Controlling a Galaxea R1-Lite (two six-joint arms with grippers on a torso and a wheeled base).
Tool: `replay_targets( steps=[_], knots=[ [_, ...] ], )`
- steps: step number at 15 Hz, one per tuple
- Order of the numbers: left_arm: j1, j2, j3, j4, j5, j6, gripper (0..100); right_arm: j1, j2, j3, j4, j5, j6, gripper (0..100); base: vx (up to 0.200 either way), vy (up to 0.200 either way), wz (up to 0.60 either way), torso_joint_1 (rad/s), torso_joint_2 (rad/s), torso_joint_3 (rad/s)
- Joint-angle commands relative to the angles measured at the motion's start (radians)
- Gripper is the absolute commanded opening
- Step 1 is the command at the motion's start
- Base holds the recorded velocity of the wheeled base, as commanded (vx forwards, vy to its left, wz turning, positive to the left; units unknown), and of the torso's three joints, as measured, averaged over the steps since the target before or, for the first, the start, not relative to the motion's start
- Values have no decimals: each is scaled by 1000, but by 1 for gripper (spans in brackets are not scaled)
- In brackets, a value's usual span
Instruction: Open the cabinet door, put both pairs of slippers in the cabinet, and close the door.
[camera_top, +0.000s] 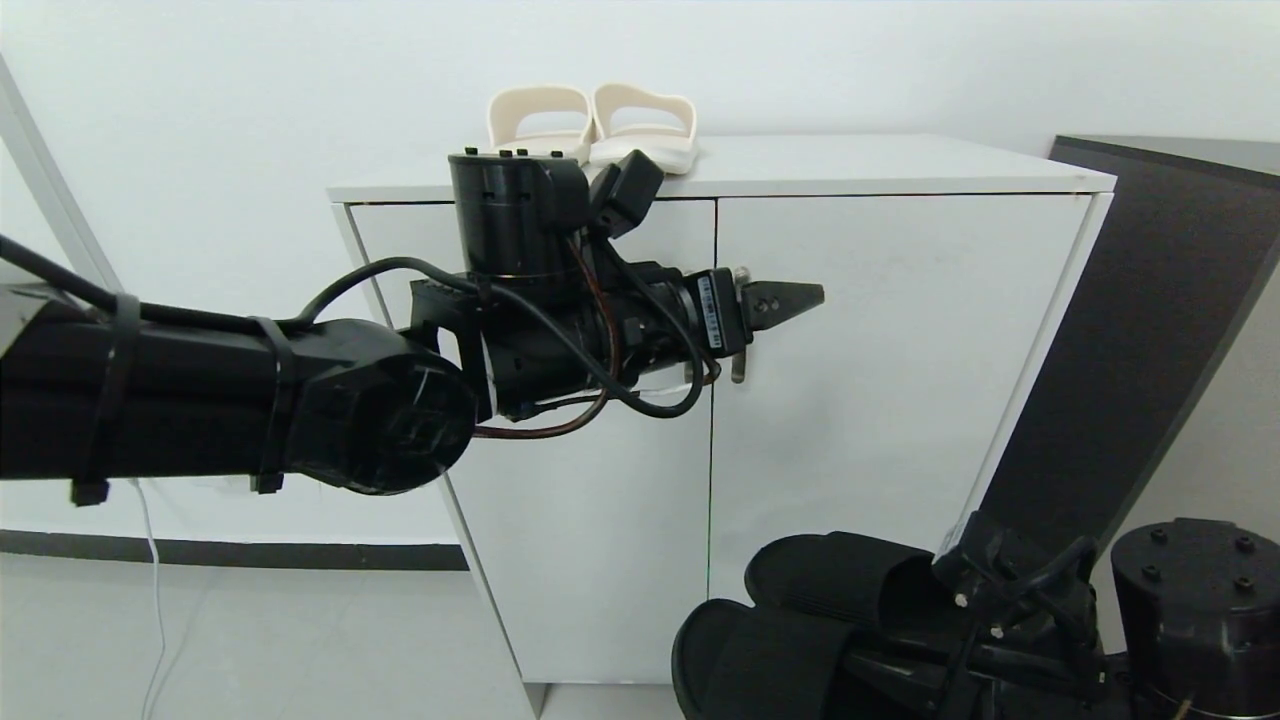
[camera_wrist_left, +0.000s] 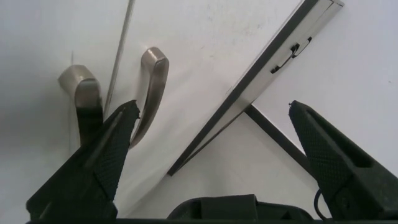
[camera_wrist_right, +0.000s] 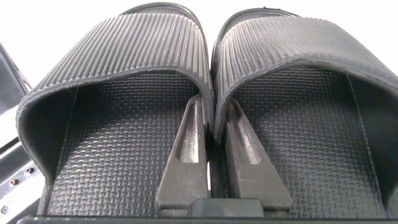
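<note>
Left arm enters from the left edge of the head view, level with the upper part of the cabinet (camera_top: 900, 420). The cream slippers (camera_top: 592, 122) sit side by side on the cabinet top, upper centre of the frame. Both cabinet doors appear shut, with the seam between them running down mid-frame. The left claw (camera_top: 812, 295) is in front of the upper part of the right door, just beside the right door handle (camera_top: 738, 368). In the left wrist view we see its fingers (camera_wrist_left: 102, 165) spread wide, one tip just beside that handle; contact we cannot tell. The black slippers (camera_top: 800, 610) are at lower right, in front of the cabinet's lower part. The right claw (camera_wrist_right: 213, 118) is closed, pinching the two slippers' adjoining inner walls together. A dark panel (camera_top: 1150, 330) leans at far right.
</note>
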Motion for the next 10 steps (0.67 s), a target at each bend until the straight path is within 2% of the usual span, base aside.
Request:
replay_targets(
  steps=[1,9,10],
  knots=[
    [0,14,-9,-1,2,0,100,0,1,0,0,0,0,0,0,0,0,0,0,0],
    [-1,37,-24,-1,-7,-1,100,3,1,3,1,2,-2,0,0,0,0,0,0,0],
    [-1,37,-24,-1,-7,-1,0,8,2,5,1,2,0,0,0,0,0,0,0,0]
  ],
)
